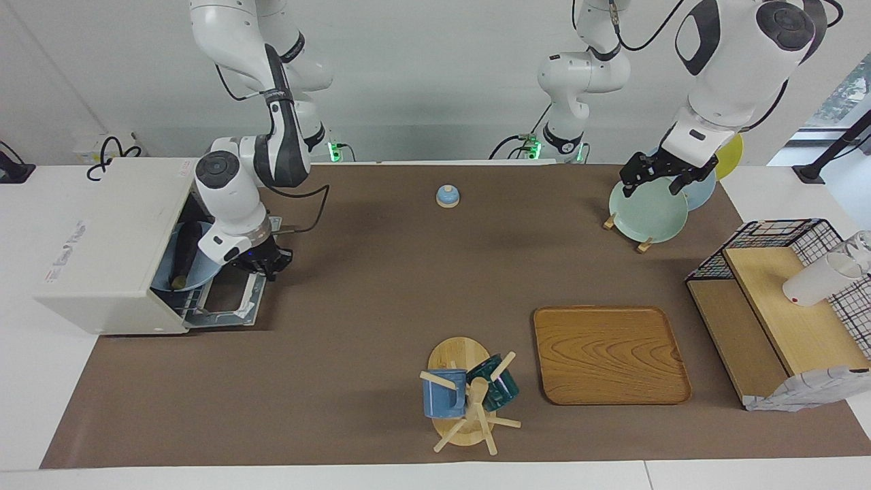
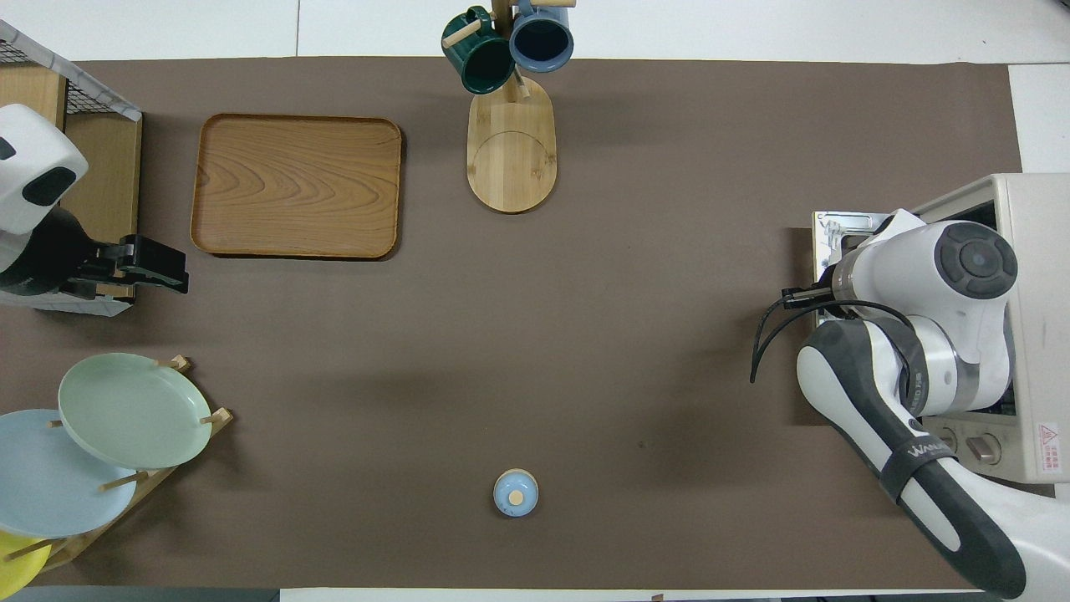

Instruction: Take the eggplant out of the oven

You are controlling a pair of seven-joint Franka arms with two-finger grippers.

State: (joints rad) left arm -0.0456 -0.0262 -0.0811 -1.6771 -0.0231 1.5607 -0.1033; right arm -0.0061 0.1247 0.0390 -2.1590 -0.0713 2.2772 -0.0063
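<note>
The white oven stands at the right arm's end of the table with its door folded down flat. Inside it the dark eggplant lies on a light blue plate. My right gripper hangs low over the open door, right at the oven's mouth, beside the plate's rim. In the overhead view the right arm covers the oven's mouth, so the eggplant is hidden there. My left gripper waits, open and empty, high up near the plate rack; it also shows in the overhead view.
A rack with green, blue and yellow plates stands near the left arm. A small blue bell sits near the robots. A wooden tray, a mug tree and a wire shelf stand farther out.
</note>
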